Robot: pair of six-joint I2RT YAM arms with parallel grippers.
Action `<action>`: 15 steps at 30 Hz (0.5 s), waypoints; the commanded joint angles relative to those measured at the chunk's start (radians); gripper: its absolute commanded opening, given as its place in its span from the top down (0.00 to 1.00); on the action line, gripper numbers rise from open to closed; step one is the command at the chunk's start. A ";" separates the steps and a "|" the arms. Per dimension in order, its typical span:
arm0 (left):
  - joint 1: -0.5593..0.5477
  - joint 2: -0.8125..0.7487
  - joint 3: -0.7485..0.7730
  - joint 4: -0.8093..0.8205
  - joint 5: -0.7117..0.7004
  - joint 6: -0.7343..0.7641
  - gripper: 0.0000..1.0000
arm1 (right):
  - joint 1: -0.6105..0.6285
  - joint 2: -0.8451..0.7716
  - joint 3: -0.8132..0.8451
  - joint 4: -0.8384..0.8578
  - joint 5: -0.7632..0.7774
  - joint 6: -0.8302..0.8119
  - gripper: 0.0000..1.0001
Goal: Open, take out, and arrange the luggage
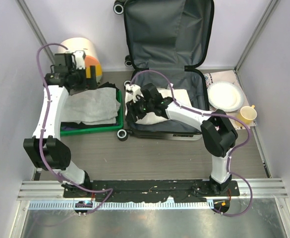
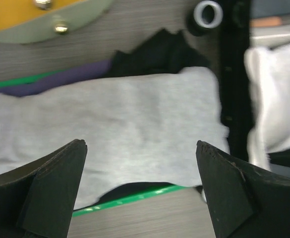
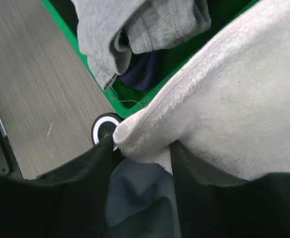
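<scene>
A: Which step is in hand?

B: The luggage [image 1: 164,39] is already opened. It is found at the back of the worktop [image 1: 159,158], with its lid leaned against the rear wall. The packing is judged to be under way: a grey cloth [image 1: 92,106] is laid over dark garments in the green tray [image 1: 92,130], just beside the luggage on its left.

A: And the grippers?

B: The left gripper [image 2: 140,146] is seen released above the grey cloth, jaws wide, nothing between them. The right gripper [image 3: 142,148] is placed inside the luggage, with a fold of the white cloth [image 3: 224,99] between its jaws. The fold is not yet clamped.

A: What is called for next?

B: Probably a firm pinch is needed on that fold. Then the cloth should be arranged inside the luggage.
</scene>
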 commanded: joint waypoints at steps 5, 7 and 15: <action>-0.214 -0.014 -0.039 0.059 0.165 -0.302 0.03 | -0.092 -0.092 0.038 0.028 0.046 -0.007 0.99; -0.268 0.015 -0.038 0.087 0.188 -0.350 0.01 | -0.117 -0.145 0.016 0.035 0.003 -0.005 0.99; -0.330 0.139 0.020 0.179 0.234 -0.669 0.00 | -0.215 -0.252 -0.099 0.045 -0.077 -0.030 0.99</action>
